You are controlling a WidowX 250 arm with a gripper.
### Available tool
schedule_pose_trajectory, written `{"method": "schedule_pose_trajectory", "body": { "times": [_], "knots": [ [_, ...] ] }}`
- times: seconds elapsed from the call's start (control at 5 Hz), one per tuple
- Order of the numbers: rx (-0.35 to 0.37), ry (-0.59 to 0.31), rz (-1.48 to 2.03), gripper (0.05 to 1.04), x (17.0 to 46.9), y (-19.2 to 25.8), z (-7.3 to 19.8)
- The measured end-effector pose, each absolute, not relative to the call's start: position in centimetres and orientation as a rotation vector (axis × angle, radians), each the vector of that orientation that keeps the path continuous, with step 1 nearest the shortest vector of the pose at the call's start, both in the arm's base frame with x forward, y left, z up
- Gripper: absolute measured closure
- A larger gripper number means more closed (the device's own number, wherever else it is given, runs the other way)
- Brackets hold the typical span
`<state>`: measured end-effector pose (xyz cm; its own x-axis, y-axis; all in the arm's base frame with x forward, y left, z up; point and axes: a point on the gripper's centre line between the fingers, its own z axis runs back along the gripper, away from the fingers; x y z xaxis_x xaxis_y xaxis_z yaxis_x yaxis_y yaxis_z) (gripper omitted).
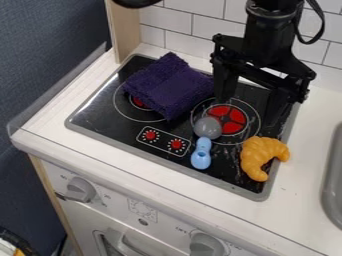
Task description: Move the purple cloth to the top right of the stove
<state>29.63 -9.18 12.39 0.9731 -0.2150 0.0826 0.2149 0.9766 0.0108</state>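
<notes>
On the white oven front, small print stands around the two grey knobs. Just beside the knob at the view's left, the number "20" can be read; the other marks around it are too small to read for sure. By the knob nearer the view's right, the word "OFF" can be made out at its upper left. The small square grid between the knobs bears no readable characters. On the stove, the tiny marks around the two red dials are illegible.

Wht tiled wall behind, dk blue panel L.
</notes>
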Motion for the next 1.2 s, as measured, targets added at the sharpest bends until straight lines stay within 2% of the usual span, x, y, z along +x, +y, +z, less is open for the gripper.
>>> {"method": "schedule_pose_trajectory", "body": {
  "times": [0.2,0.4,0.8,1.2],
  "knots": [
    [0.007,-0.052,-0.214,0.083,29.6,-9.2,11.5],
    [0.016,-0.039,-0.134,0.083,30.7,-7.2,11.4],
    [0.051,-0.041,0.035,0.083,33.9,-0.9,11.1],
    [0.084,-0.015,0.199,0.083,35.4,4.1,9.1]
  ]
}}
